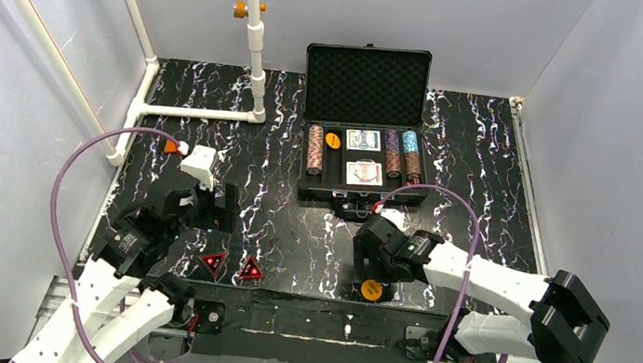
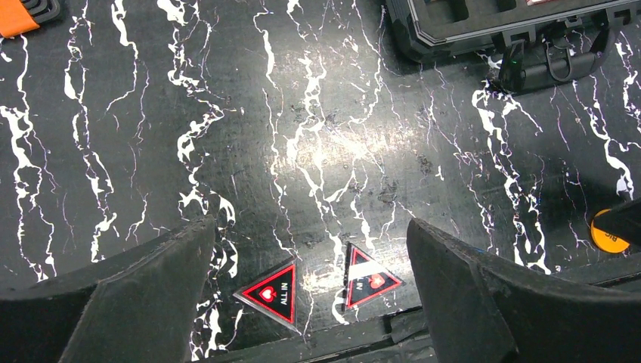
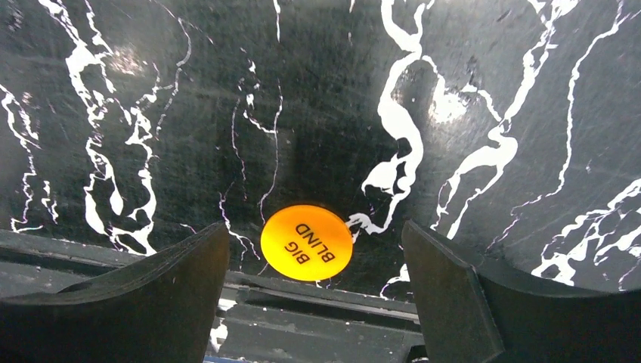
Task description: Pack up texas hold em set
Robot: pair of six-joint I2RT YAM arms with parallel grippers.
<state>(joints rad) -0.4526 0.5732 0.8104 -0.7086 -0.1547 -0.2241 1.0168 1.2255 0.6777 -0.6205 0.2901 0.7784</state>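
The black hinged case (image 1: 357, 191) lies open at the table's middle back, ribbed foam lid up, holding brown and blue chip stacks (image 1: 314, 149), two card decks (image 1: 364, 139) and an orange disc (image 1: 333, 140). Two red-black "ALL IN" triangles (image 1: 214, 262) (image 2: 272, 293) lie near the front edge; the second triangle (image 2: 369, 277) sits beside the first. An orange "BIG BLIND" disc (image 3: 307, 242) (image 1: 370, 289) lies flat on the table. My right gripper (image 3: 316, 253) is open above and around it, not touching. My left gripper (image 2: 311, 257) is open and empty above the triangles.
A white pipe frame (image 1: 253, 32) stands at the back left. A small orange block (image 1: 174, 147) sits at the left. The case's front latch and handle (image 2: 552, 64) show at the top right of the left wrist view. The table's near edge runs just below both grippers.
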